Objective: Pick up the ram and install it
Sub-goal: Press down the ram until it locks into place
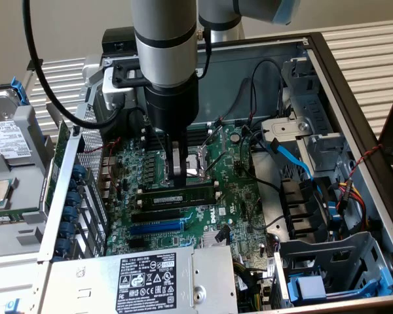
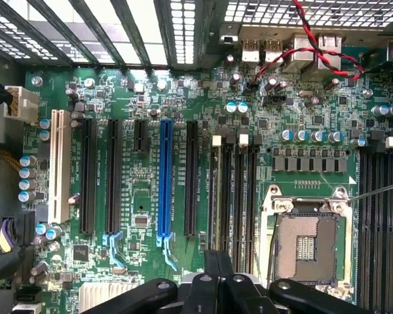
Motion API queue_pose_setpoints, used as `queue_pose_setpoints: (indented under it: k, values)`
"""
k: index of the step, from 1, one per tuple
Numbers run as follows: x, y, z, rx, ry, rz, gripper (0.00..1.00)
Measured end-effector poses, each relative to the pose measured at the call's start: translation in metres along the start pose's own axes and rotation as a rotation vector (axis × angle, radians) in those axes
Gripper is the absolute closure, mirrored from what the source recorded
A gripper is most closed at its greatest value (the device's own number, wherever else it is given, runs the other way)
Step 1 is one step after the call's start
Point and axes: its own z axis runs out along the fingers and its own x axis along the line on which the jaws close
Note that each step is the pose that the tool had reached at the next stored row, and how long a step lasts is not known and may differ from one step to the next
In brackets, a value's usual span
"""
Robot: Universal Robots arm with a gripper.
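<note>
Pressing my gripper (image 1: 178,178), fingers closed together with nothing between them, onto the ram (image 1: 179,196) lying in its slot at six o'clock of the CPU socket (image 1: 198,163), likely to seat it on the motherboard (image 1: 232,196).

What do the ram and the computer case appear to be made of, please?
The ram: a green fibreglass-looking circuit board, matte, carrying black chips, probably plastic-bodied. The computer case: apparently sheet metal, dull grey, with punched vent holes and folded edges. The gripper is shut just above the ram.
</note>
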Motion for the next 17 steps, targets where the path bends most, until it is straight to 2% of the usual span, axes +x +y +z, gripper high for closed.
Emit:
queue_pose_setpoints:
  k: [4,8,17]
  values:
    - [-0.0005,-0.0008,0.005,-0.0027,0.0,0.001,0.89]
    - [-0.0025,-0.0008,0.0058,-0.0116,0.0001,0.006,0.89]
    - [-0.0027,-0.0009,0.0081,-0.0122,0.0,0.007,0.89]
